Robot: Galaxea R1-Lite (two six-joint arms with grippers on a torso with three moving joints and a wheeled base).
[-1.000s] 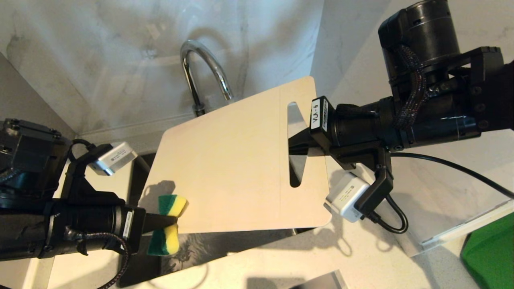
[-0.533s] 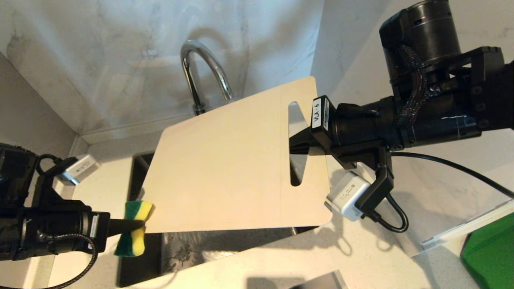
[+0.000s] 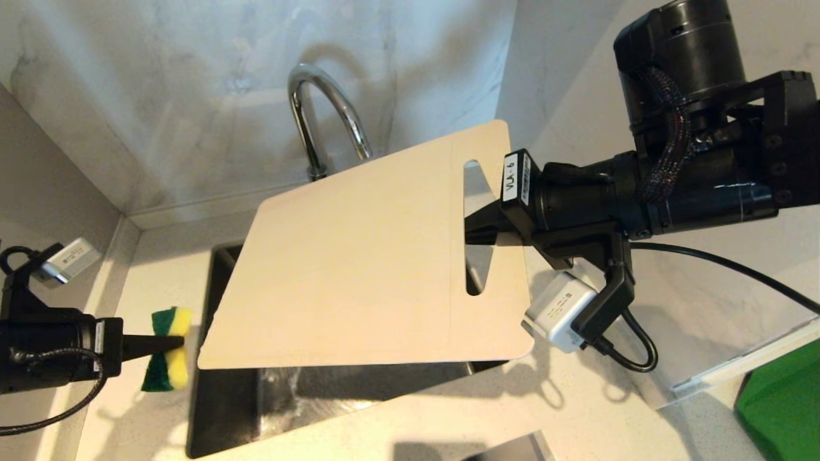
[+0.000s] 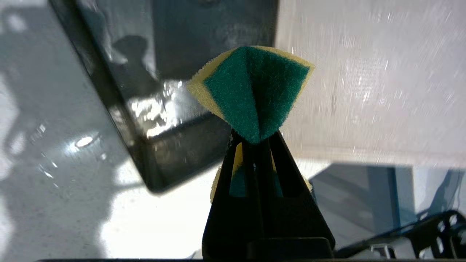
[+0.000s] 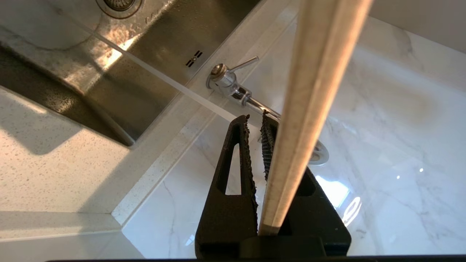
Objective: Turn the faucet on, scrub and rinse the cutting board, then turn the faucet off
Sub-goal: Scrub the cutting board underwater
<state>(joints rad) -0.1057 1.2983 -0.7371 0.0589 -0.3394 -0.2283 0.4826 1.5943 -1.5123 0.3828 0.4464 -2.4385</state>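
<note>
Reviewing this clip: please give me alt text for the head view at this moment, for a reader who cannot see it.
The right gripper holds the cutting board by its slotted end, tilted over the dark sink in front of the faucet. To the board's left, over the counter, the left gripper pinches a green-and-yellow sponge, just clear of the board's corner.

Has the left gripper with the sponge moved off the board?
Yes. The left gripper, shut on the sponge, has pulled left, from over the sink to the counter beside it.

Cream cutting board, green-yellow sponge
</note>
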